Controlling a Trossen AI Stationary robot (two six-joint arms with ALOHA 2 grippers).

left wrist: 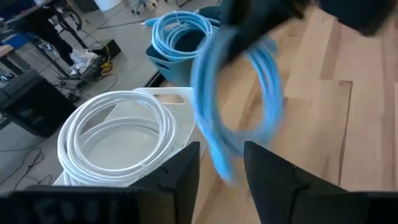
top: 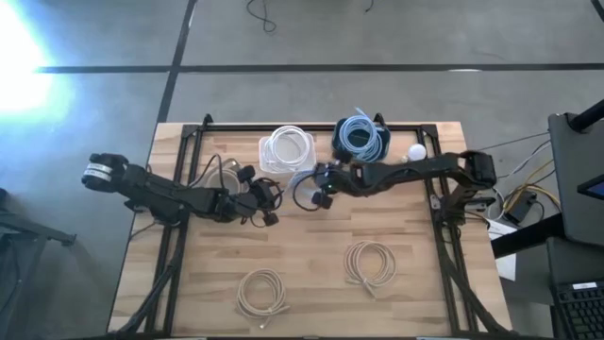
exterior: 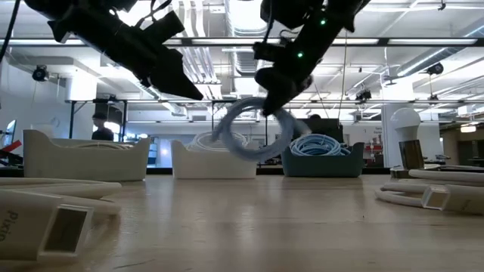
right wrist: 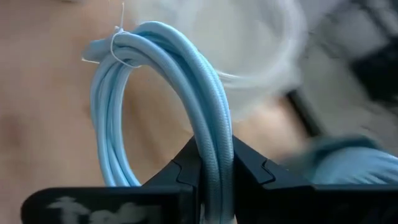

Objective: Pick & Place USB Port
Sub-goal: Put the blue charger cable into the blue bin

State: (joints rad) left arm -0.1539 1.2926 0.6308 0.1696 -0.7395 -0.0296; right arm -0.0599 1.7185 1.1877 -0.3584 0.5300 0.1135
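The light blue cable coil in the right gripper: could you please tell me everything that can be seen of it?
The light blue cable coil is a round, braided-jacketed cord wound in several loops and bound at one spot by a thin tie. The right gripper is shut on one side of the bundle, so it hangs in the air above the wooden table, touching nothing else. It hangs in front of the white bin and the blue bin.

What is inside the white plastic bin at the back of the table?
The white plastic bin holds a coil of white cable. The bin floor shows through the coil's middle; whatever lies beneath its loops is covered.
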